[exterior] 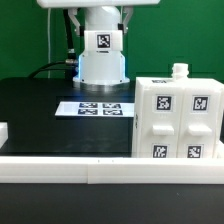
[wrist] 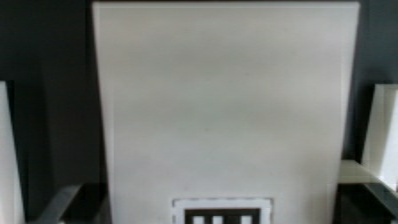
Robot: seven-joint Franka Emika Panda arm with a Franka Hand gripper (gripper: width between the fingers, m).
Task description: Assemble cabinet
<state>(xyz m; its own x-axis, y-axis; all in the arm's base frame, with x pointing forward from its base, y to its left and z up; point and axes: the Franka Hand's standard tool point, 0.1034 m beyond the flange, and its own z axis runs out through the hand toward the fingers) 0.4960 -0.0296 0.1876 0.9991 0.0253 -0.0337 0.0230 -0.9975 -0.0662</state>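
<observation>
Exterior view: looks from low down across the black tabletop (exterior: 40, 108) toward the white robot base (exterior: 103, 65), at middling range. Wrist view: stares close up at a flat white tagged panel (wrist: 214, 100). Shared ground: cannot tell.

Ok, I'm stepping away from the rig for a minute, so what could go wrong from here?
1. A white panel nearly fills the wrist view, with only one tag partly showing, so alignment may be misjudged.
2. The cabinet stands by the front rail; a push might jam it there.
3. The small white piece on top of it could get knocked off.
</observation>
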